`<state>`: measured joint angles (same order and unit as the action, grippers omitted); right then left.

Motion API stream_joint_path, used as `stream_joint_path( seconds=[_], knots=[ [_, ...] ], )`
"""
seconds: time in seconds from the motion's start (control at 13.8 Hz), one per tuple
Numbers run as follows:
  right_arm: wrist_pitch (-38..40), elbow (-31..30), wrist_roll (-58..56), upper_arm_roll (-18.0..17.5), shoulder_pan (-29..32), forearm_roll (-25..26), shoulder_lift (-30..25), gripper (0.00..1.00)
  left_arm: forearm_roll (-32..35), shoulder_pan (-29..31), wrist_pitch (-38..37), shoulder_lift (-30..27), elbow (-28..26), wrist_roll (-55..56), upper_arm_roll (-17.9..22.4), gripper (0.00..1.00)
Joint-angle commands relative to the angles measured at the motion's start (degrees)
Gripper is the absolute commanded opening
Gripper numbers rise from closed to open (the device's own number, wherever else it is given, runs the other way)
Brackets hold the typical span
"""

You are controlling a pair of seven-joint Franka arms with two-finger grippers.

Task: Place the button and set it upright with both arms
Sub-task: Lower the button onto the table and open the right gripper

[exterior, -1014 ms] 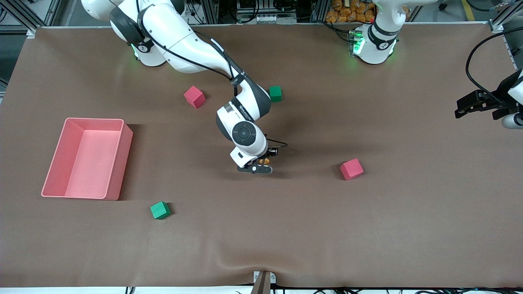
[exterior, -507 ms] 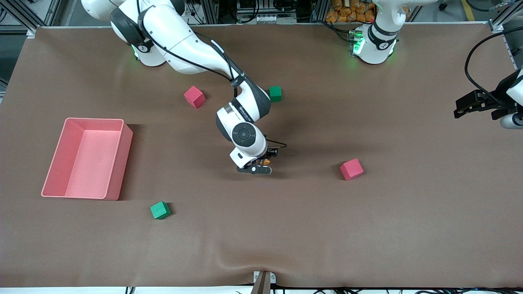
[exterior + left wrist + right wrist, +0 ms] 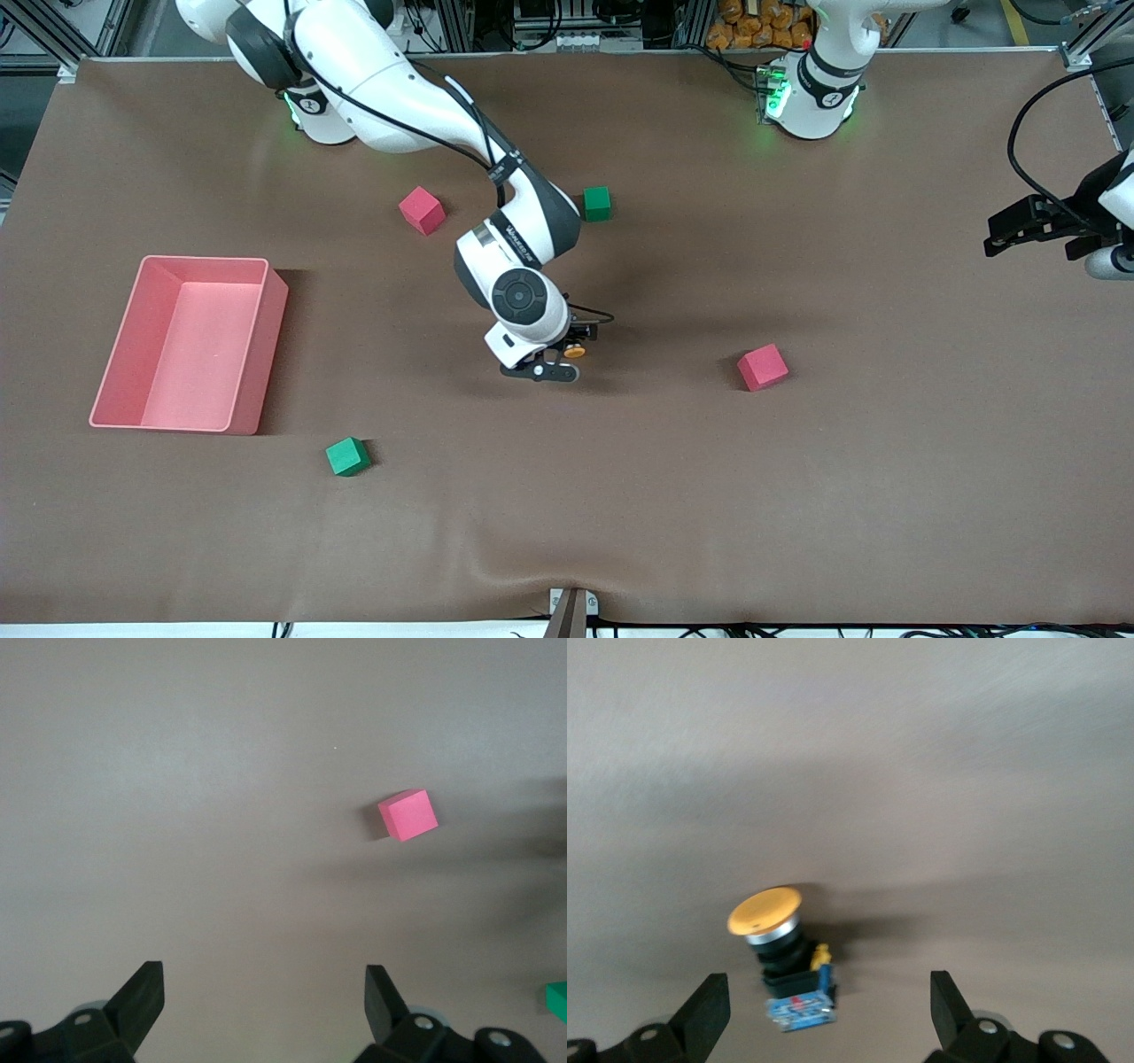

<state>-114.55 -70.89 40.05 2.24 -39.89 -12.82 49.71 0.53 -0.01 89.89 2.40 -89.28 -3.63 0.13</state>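
**Inspector:** Where is the task's thing, and how do the grippers stand?

**Assistant:** The small push-button with the round orange cap and black body (image 3: pixel 574 351) lies on its side on the brown table cover (image 3: pixel 620 496) near mid-table. The right gripper (image 3: pixel 551 358) is over it, fingers spread wide and clear of it, holding nothing. The left gripper (image 3: pixel 1019 232) waits at the left arm's end, fingers wide, empty.

**Inspector:** Surroundings?

**Assistant:** One red foam cube (image 3: pixel 763 367) lies toward the left arm's end, another (image 3: pixel 421 210) and a green foam cube (image 3: pixel 597 203) nearer the bases, and a second green cube (image 3: pixel 347 456) nearer the camera. The pink plastic bin (image 3: pixel 257 354) sits toward the right arm's end. Bare cover surrounds the button; the table's edges are well apart from it.
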Motion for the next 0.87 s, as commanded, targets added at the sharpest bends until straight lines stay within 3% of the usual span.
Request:
stream_joint_path(
  seconds=[0.0,0.43,0.65,0.8],
  knots=[
    [5.0,-0.5,-0.4,2.8,1.6,-0.6,-3.5,1.00,-0.4,-0.2,-0.7,0.2,0.9,-1.1,0.0,1.00],
    [14.4,-2.8,-11.4,7.2,6.7,-0.5,-8.3,1.00,-0.5,-3.9,-0.3,3.3,1.0,-0.9,-0.2,1.00],
    [14.4,-8.2,-18.7,8.1,8.2,0.1,-11.2,1.00,-0.1,-6.7,-0.3,5.8,1.3,0.0,-0.4,1.00],
    [14.0,-15.4,-24.6,8.2,9.5,2.3,-16.2,1.00,-0.6,-8.9,-0.3,7.8,2.4,1.8,-0.4,1.00]
  ],
)
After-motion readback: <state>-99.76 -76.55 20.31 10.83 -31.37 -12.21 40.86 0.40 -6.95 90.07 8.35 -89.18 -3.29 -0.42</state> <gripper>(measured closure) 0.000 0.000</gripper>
